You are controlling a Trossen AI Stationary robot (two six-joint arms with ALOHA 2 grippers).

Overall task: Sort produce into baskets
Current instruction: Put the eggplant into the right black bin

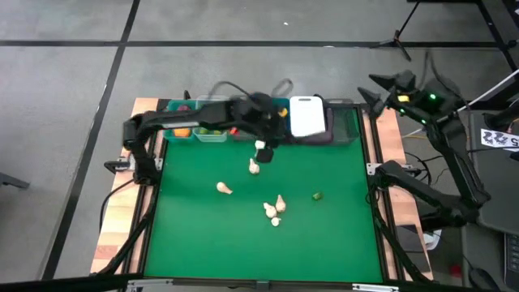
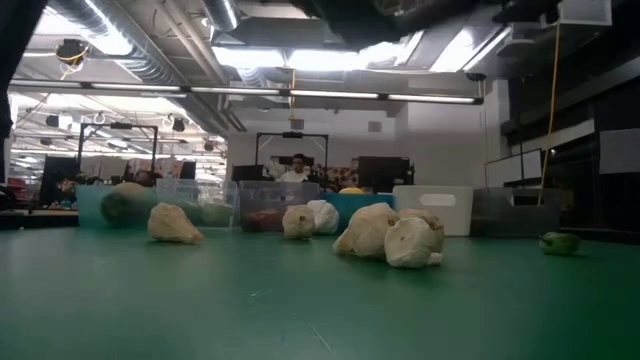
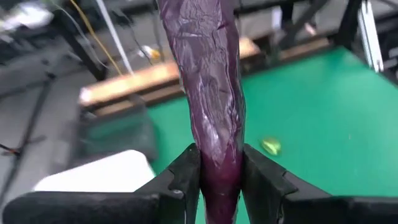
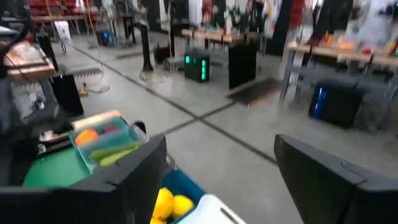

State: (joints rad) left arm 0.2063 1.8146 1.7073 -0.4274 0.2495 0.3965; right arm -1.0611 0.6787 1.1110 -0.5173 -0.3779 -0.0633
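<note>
Though blurred from above, left tool clamped on purple eggplant; right tool agape.

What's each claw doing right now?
Left claw: shut on a purple eggplant, near the bins.
Right claw: open, empty, beyond the table's far edge.

I can't read any text, label or number here; the white tag beside the table is too blurred.
</note>
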